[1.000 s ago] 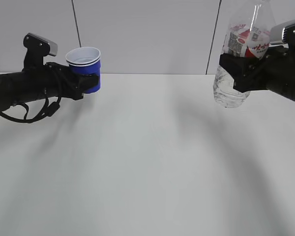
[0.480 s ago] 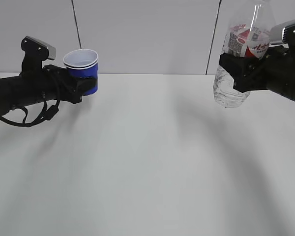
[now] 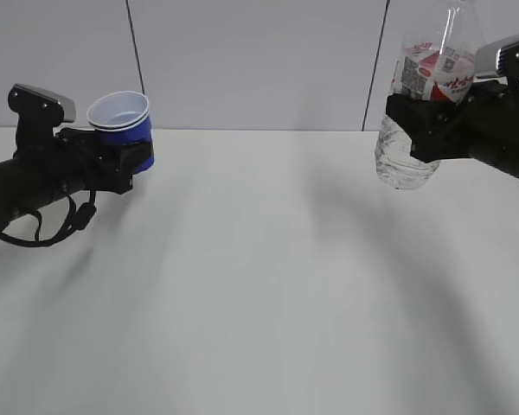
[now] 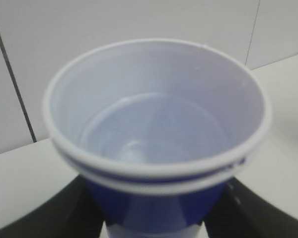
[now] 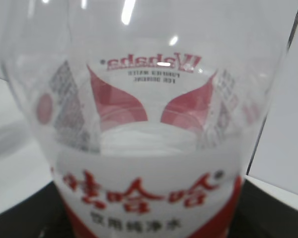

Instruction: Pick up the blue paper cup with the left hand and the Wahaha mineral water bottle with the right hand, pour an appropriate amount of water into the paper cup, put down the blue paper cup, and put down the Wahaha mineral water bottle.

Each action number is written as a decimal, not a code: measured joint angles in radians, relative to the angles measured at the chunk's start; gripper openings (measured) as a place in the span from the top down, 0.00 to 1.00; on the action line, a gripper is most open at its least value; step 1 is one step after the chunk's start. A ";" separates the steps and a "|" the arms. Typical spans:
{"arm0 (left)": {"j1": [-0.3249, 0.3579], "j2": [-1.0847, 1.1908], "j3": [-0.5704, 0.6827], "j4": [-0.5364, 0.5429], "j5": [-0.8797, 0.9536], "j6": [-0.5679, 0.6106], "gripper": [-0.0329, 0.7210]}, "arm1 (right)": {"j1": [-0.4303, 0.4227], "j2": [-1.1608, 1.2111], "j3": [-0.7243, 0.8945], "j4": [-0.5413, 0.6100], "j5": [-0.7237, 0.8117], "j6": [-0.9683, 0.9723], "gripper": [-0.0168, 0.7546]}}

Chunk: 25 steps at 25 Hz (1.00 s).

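On the left, the left hand's end effector (image 3: 125, 160), clenched on the blue paper cup (image 3: 123, 128), had drifted outward, tilting it slightly. The right hand's end effector (image 3: 419, 130) held the Wahaha mineral water bottle (image 3: 424, 95) unmoved, aloft over the surface (image 3: 259, 285), well apart; pouring looked already done.

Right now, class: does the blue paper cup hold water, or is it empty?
Cannot tell for sure: the blue paper cup shows a pale ring inside, possibly shallow clear water, possibly just its bottom.
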 joint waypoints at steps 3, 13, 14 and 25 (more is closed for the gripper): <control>0.000 0.000 0.049 -0.053 -0.066 0.049 0.39 | 0.000 0.000 0.000 0.000 0.000 0.000 0.42; 0.000 0.010 0.120 -0.151 -0.158 0.150 0.39 | 0.000 0.000 0.000 -0.008 0.000 0.000 0.42; 0.000 0.019 0.120 -0.153 -0.159 0.151 0.39 | 0.000 0.000 0.000 -0.009 0.000 0.000 0.42; 0.000 0.150 0.120 -0.238 -0.162 0.163 0.39 | 0.000 0.000 0.000 -0.018 0.000 0.001 0.42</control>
